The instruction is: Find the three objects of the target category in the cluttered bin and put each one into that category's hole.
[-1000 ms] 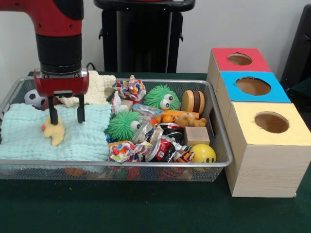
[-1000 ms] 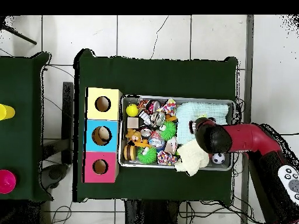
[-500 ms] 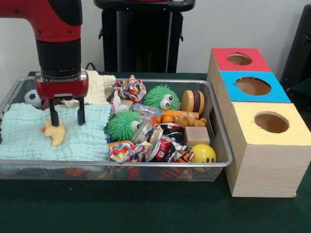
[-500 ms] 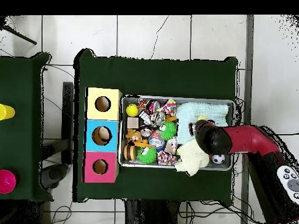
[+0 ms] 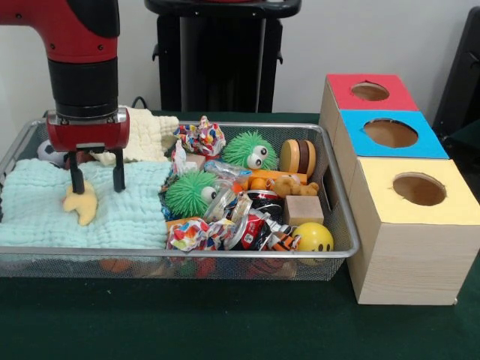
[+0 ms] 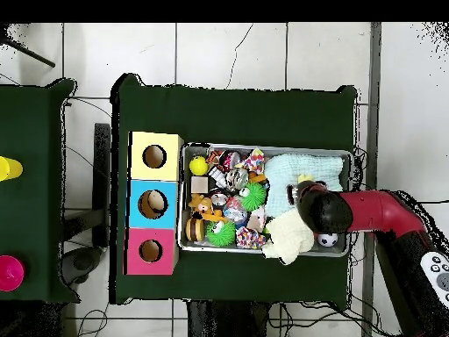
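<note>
Yellow duck toy point(image 5: 81, 203) on pale blue cloth point(image 5: 45, 214), just below left finger, jaws spread wide, nothing held.

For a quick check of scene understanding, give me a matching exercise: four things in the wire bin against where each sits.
Things:
1. yellow duck toy
2. smiley ball
3. wooden block
4. soccer ball

Places (front view):
A. bin's near right corner
B. on the light blue cloth, under the open tool
C. bin's far left corner
D. just behind the smiley ball

Pairs: 1-B, 2-A, 3-D, 4-C
</note>
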